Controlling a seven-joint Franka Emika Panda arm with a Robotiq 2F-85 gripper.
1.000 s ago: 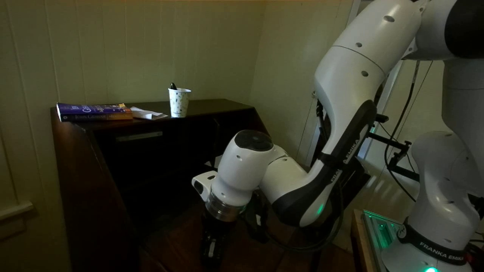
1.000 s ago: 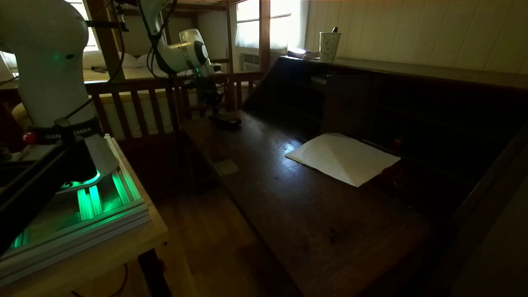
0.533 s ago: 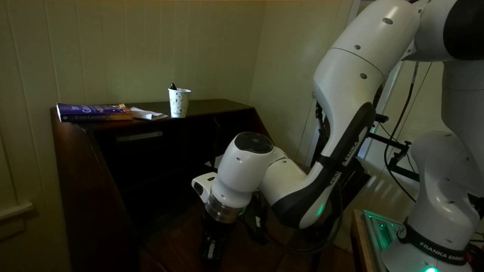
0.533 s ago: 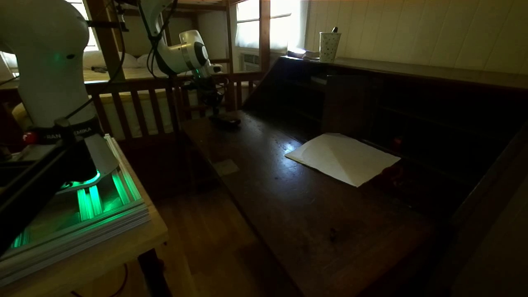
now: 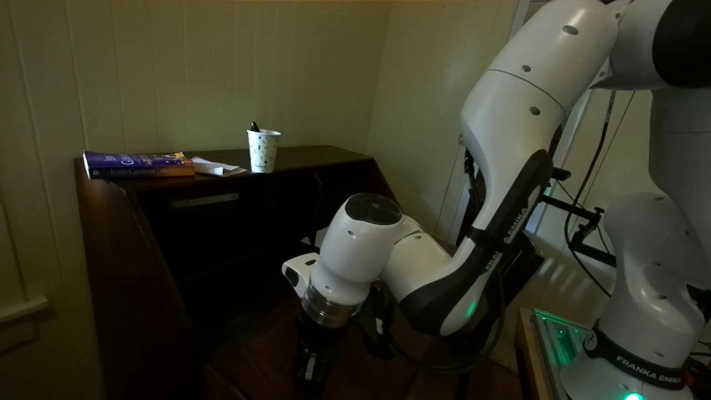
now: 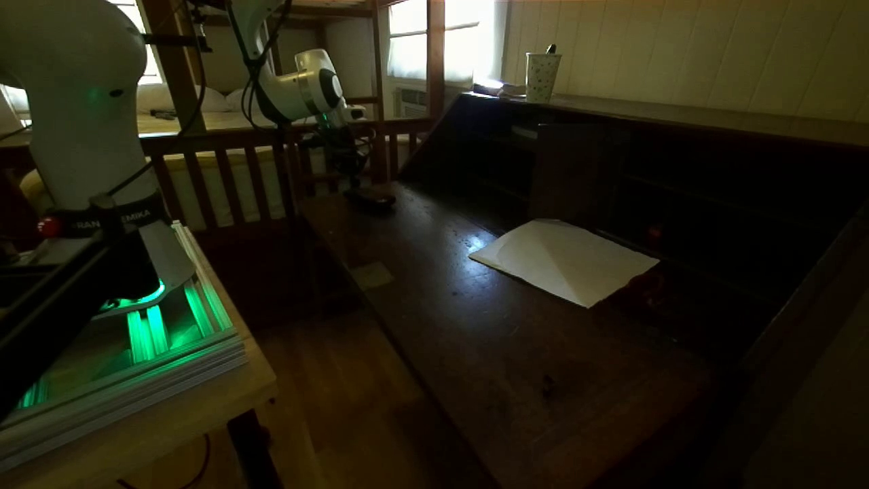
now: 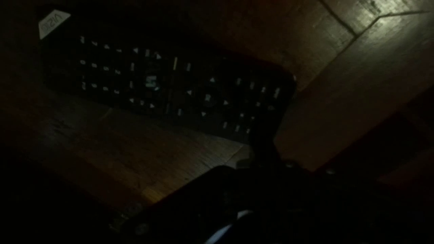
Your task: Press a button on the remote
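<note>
The remote [image 7: 142,78] is a slim black bar with rows of pale-marked buttons and a white VIZIO corner. It fills the upper left of the wrist view, lying on the dark wooden desk. In an exterior view the remote [image 6: 373,199] is a small dark bar at the desk's far end. My gripper [image 7: 266,118] looks shut, its fingers merged into one dark shape over the remote's right end. The gripper [image 6: 354,182] points down at the remote in that exterior view; exact contact is too dark to tell. The gripper [image 5: 311,369] hides its tips at the frame bottom elsewhere.
A white paper sheet [image 6: 563,261] lies on the desk [image 6: 475,353]. The hutch top holds a spotted cup [image 5: 263,153], a book [image 5: 139,165] and folded paper [image 5: 214,166]. A wooden railing [image 6: 227,187] stands behind the arm.
The arm sinks very slightly between one second and half a second ago, then stays almost still. The gripper remains over the remote, and the other objects have not moved.
</note>
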